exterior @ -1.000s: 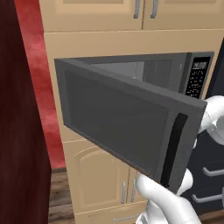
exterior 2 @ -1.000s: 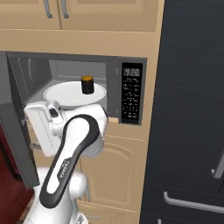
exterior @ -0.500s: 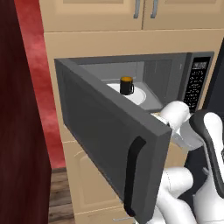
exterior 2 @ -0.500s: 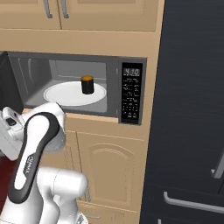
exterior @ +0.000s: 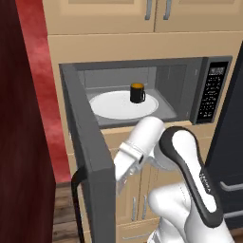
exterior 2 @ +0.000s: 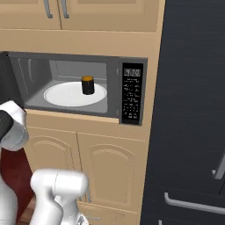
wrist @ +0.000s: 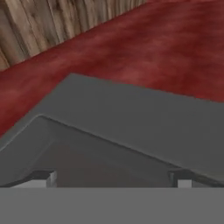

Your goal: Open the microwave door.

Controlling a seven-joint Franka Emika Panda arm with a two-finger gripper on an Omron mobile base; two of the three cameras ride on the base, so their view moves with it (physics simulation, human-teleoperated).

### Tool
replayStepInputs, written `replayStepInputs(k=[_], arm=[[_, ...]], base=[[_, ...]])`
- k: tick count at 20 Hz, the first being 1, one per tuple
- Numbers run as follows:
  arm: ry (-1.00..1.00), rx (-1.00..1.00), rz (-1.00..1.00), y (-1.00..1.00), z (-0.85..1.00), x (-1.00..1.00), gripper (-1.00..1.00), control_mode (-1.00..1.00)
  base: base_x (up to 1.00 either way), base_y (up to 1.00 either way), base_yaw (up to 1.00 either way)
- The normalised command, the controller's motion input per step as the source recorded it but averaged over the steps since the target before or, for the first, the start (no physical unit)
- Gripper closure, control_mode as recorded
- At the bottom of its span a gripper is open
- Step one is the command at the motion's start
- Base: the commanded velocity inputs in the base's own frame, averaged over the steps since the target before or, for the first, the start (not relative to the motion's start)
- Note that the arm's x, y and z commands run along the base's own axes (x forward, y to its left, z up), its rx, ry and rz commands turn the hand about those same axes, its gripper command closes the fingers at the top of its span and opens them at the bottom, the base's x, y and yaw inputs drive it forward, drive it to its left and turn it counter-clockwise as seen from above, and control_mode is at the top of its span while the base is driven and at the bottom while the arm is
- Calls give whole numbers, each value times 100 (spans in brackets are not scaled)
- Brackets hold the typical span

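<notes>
Your microwave [exterior: 190, 90] holds a white plate [exterior: 114, 105] carrying a dark cup [exterior: 137, 93]. The microwave door [exterior: 90, 156] stands wide, just beside your tool [exterior: 121, 178]; I cannot tell its finger spacing.

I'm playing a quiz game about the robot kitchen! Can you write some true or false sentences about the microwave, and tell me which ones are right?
1. The wide dark grey microwave door stands swung open. True.
2. A small black cup stands on the white round plate. True.
3. The cup lies tipped over beside the plate. False: it stands upright on the plate.
4. The black button panel is on the microwave's left side. False: it is on the right side.
5. The beige cabinet doors above are open. False: they are closed.
</notes>
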Motion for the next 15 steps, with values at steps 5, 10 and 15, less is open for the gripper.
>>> replayStepInputs(k=[5, 10, 15], arm=[[-38, 1, 4, 47, -1, -31, -100, -100], [-40, 1, -11, -17, 0, -9, -100, -100], [-31, 7, -16, -41, 2, 0, -100, -100]], base=[[0, 0, 0], [0, 0, 0], [0, 0, 0]])
